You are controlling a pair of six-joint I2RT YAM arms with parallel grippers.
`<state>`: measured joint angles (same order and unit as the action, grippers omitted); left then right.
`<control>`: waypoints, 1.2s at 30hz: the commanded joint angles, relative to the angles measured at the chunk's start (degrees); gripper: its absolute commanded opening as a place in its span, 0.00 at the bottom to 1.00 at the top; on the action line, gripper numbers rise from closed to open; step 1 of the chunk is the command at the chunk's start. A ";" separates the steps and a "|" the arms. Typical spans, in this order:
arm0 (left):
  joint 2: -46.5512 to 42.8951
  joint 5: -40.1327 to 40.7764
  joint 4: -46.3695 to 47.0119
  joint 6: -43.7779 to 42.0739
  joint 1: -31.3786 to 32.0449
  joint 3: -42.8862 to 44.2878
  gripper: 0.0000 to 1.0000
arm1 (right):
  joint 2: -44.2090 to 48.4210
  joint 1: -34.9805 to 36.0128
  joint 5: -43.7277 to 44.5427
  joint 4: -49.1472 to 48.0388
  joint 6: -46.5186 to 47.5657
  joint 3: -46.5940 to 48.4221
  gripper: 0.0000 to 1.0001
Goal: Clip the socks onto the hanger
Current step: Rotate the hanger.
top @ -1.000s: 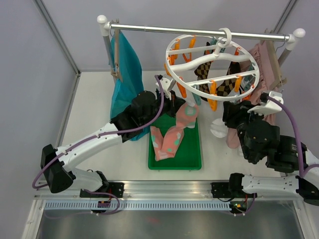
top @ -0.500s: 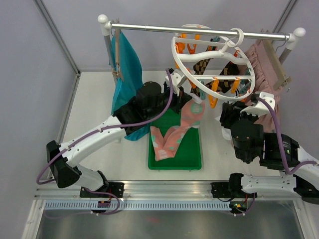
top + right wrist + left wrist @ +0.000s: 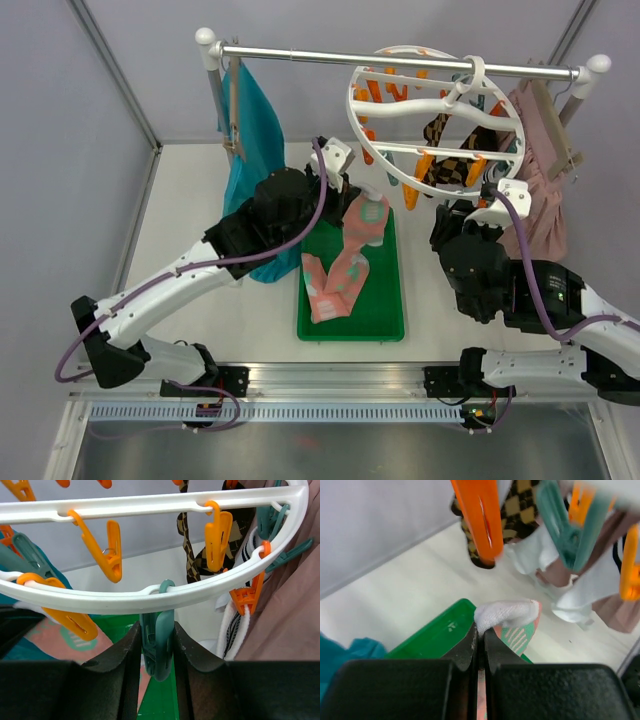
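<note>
Left hand (image 3: 480, 630), stretched out over the tray (image 3: 385, 325), clamps a pink sock (image 3: 507, 614); right hand (image 3: 156, 632), reaching up, squeezes a teal clip (image 3: 158, 657) on the hanger (image 3: 150, 594).

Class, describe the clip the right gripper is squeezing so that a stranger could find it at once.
Find the round white drying ring hanging from the metal rail at the back. On its near rim, the right gripper reaches up from below. The teal clip pinched between its fingers is the one: its nearest neighbours on either side are orange clips.
</note>
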<state>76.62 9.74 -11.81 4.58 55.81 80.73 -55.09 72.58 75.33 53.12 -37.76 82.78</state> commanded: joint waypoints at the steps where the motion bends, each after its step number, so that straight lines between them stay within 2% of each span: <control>1: 0.97 9.41 -10.66 -3.07 0.26 13.08 0.02 | -0.72 -0.07 0.52 2.33 -0.30 2.03 0.00; 5: 10.64 15.48 -23.05 -8.61 0.09 29.01 0.02 | -0.81 0.02 -0.27 2.25 -0.04 2.21 0.00; 6: 12.92 15.66 -25.86 -9.32 0.00 32.79 0.02 | -0.72 -0.07 -0.36 2.25 -0.04 2.29 0.00; 7: 15.99 15.66 -32.77 -10.28 0.00 41.61 0.02 | -0.72 0.02 -0.53 2.60 -0.12 2.29 0.00; 10: 25.40 15.58 -42.81 -12.21 0.00 54.39 0.02 | -0.37 0.02 -0.88 2.60 -0.12 2.47 0.00; 12: 29.28 15.32 -45.74 -13.01 0.00 57.16 0.02 | -0.02 0.02 -1.50 2.34 0.14 2.38 0.00; 16: 30.96 13.74 -48.48 -14.42 0.00 54.81 0.02 | -0.02 0.02 -1.68 2.25 0.49 2.38 0.00; 28: 30.43 11.80 -47.95 -14.69 -0.62 47.68 0.02 | 0.33 -0.07 -3.78 1.02 2.25 2.73 0.01; 30: 30.17 11.45 -47.69 -14.34 -0.70 46.80 0.02 | 0.60 0.02 -4.75 0.23 3.12 2.73 0.06; 31: 29.91 11.18 -47.60 -14.42 -0.62 46.45 0.02 | 0.86 0.02 -5.62 -1.17 3.65 2.65 0.17; 33: 29.64 10.92 -47.34 -14.34 -0.62 45.58 0.02 | 2.00 -0.07 -8.17 -3.10 5.50 2.38 0.26; 34: 29.38 10.74 -47.16 -14.33 -0.62 45.22 0.02 | 2.87 0.02 -8.79 -4.42 6.02 2.47 0.34; 36: 28.94 9.87 -46.90 -14.33 -0.62 44.26 0.02 | 3.50 0.02 -9.41 -4.96 6.38 2.56 0.39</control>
<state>106.48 21.28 -57.54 -7.42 55.09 126.96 -53.39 72.31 68.77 52.60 -33.76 83.68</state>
